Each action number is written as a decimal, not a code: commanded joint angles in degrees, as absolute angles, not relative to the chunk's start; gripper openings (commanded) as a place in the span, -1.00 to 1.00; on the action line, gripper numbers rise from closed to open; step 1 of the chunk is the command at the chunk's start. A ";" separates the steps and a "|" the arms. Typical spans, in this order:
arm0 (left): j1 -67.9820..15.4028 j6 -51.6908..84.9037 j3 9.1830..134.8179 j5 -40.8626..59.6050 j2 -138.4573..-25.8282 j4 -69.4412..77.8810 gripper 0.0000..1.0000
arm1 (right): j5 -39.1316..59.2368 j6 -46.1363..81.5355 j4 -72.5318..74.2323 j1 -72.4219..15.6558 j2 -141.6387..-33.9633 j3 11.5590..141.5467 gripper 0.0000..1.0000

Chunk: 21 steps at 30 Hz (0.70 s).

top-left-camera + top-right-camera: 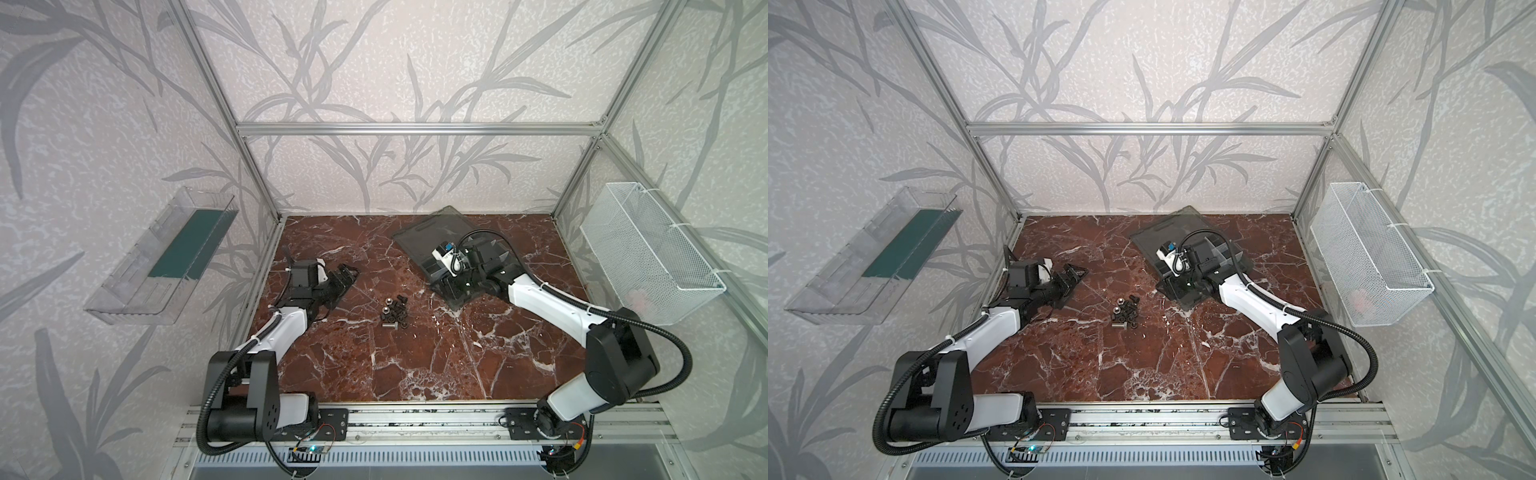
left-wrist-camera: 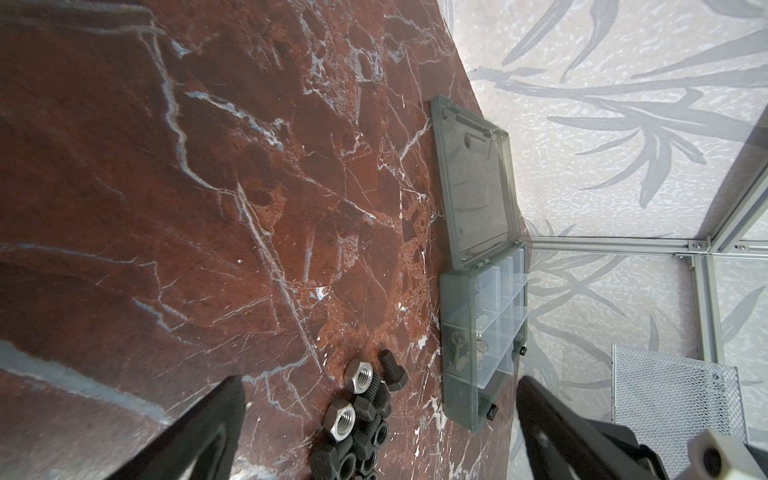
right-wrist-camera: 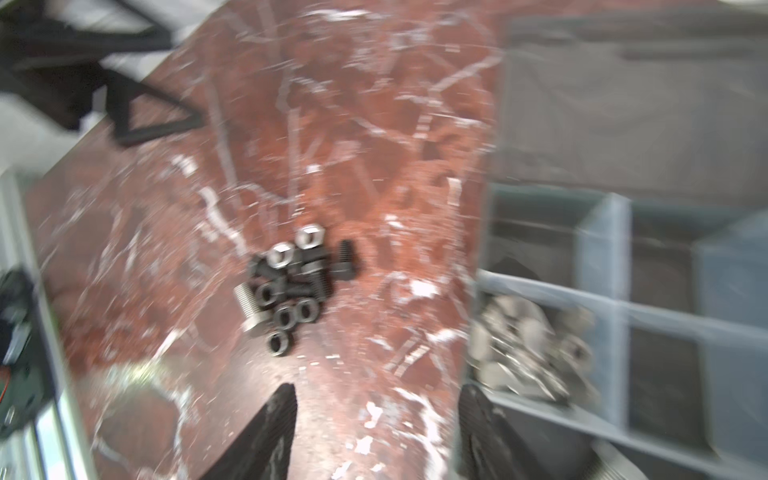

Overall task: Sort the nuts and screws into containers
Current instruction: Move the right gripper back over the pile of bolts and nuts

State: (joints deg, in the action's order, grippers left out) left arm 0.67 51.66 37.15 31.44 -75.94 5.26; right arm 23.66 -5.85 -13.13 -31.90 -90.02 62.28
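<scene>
Several screws and nuts lie in one small pile (image 1: pixel 392 312) (image 1: pixel 1125 312) on the red marble table, left of centre. Two silver nuts (image 2: pixel 360 376) top it, a black screw (image 2: pixel 392 368) lies at its edge, and a silver screw (image 3: pixel 249 311) lies at its near side. The grey organiser box (image 1: pixel 457 305) (image 1: pixel 1187 301) lies open at the back right. One of its containers (image 3: pixel 528 353) holds silver metal pieces. My right gripper (image 3: pixel 378 390) (image 1: pixel 451 289) hangs open and empty over the box's left rim. My left gripper (image 2: pixel 381 382) (image 1: pixel 347 275) is wide open, left of the pile.
The box's flat lid (image 1: pixel 432 232) lies open toward the back wall. A white wire basket (image 1: pixel 648 253) hangs on the right wall and a clear tray (image 1: pixel 166 257) on the left wall. Aluminium frame posts (image 1: pixel 266 208) stand at the table's back corners.
</scene>
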 commanded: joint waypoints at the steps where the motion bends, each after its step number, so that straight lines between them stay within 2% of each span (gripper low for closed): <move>1: 1.05 53.41 35.88 31.91 -75.85 7.10 0.99 | 29.62 -12.80 -8.55 -34.86 -90.05 60.50 0.26; 7: 1.28 55.04 35.35 32.98 -76.45 8.65 0.99 | 33.49 -11.94 -2.07 -38.76 -94.93 59.98 0.26; 21: 3.56 55.55 35.33 33.61 -75.16 5.98 0.99 | 29.72 -13.35 1.92 -47.22 -106.86 63.15 0.24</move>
State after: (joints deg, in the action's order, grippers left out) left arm 3.16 55.37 35.09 33.15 -76.07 7.16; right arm 30.48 -12.32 -0.49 -46.35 -105.80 61.14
